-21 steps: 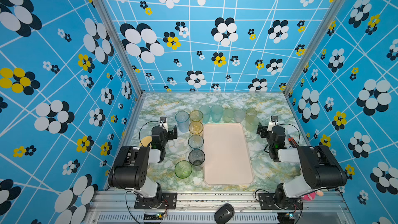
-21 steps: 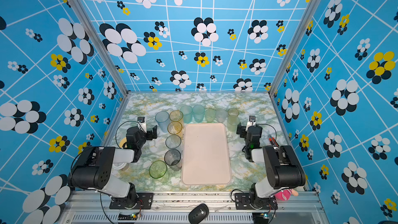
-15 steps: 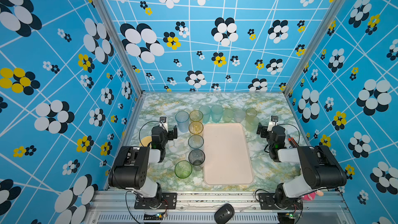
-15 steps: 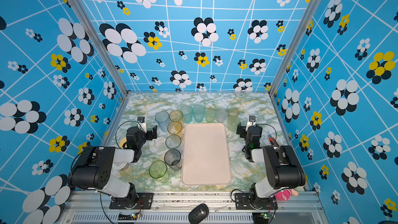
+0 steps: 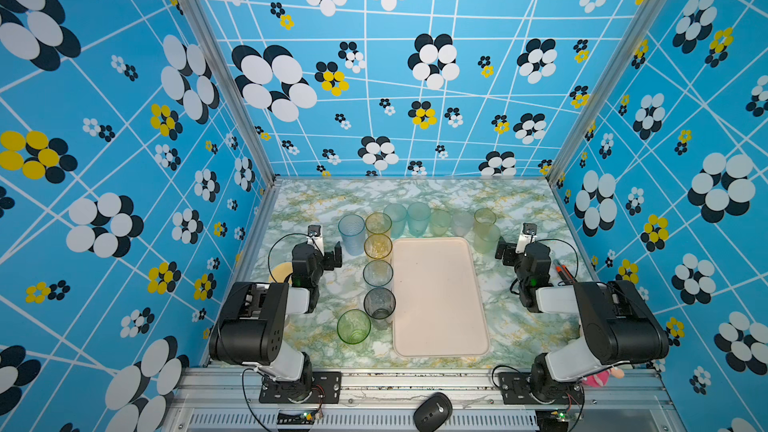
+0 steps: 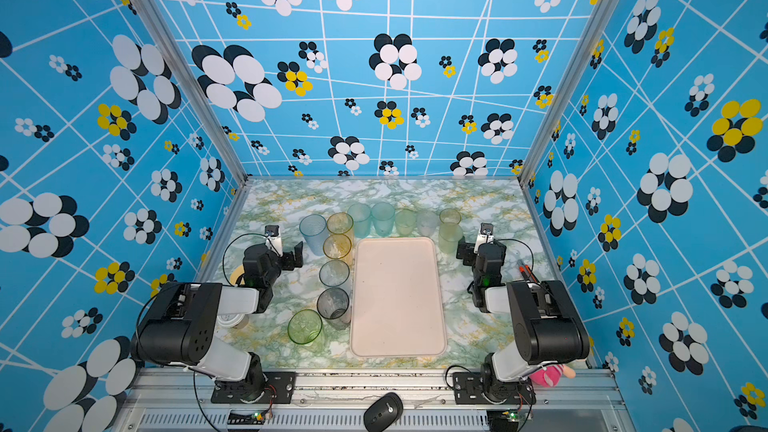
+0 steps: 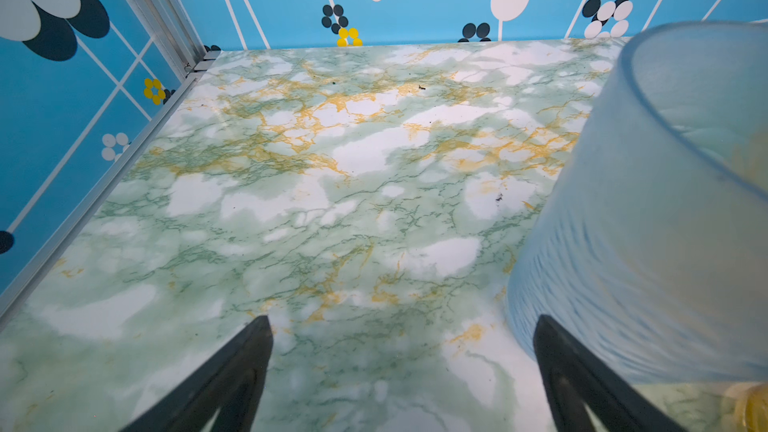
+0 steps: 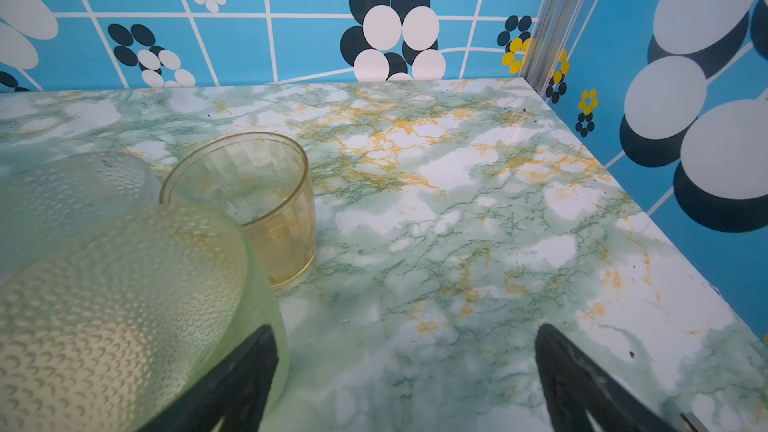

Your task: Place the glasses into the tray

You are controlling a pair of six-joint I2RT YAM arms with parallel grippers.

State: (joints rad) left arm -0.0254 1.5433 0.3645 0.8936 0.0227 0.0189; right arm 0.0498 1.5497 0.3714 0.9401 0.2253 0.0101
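**Left side.** An opaque yellow round disc (image 5: 279, 273) lies on the green-and-white marble-pattern tabletop (image 5: 519, 334) by the left wall, partly hidden by the left arm. The left gripper (image 5: 335, 254) is positioned just left of the blue ribbed translucent tumbler (image 5: 351, 232). In the left wrist view its fingers (image 7: 224, 380) are spread wide and released, with only tabletop between them. The blue tumbler stands outside that gap, just beside one finger. Contact cannot be determined.

**Left column.** Along the tray's left edge, from far to near, stand:
- an amber tumbler (image 5: 378, 223)
- a deeper amber-yellow tumbler (image 5: 378, 245)
- a clear tumbler (image 5: 377, 273)
- a smoky grey tumbler (image 5: 379, 303)
- a green tumbler (image 5: 353, 326), offset to the left

**Centre.** The large pale cream-pink rectangular tray (image 5: 438, 297) lies flat on the tabletop. Every glass stands upright on the tabletop outside it.

**Far row.** Along the tray's far edge, from left to right, stand:
- two teal tumblers (image 5: 395, 218)
- a pale green tumbler (image 5: 440, 222)
- a frosted clear tumbler (image 5: 462, 223)
- a faceted amber tumbler (image 5: 485, 215)

A pale green dimpled tumbler (image 5: 485, 238) stands just nearer than the last of these, by the tray's far right corner.

**Right side.** The right gripper (image 5: 503, 252) is positioned just right of the dimpled tumbler. In the right wrist view its fingers (image 8: 241, 384) are spread wide and released, grasping nothing. The dimpled tumbler sits outside the gap, beside one finger.
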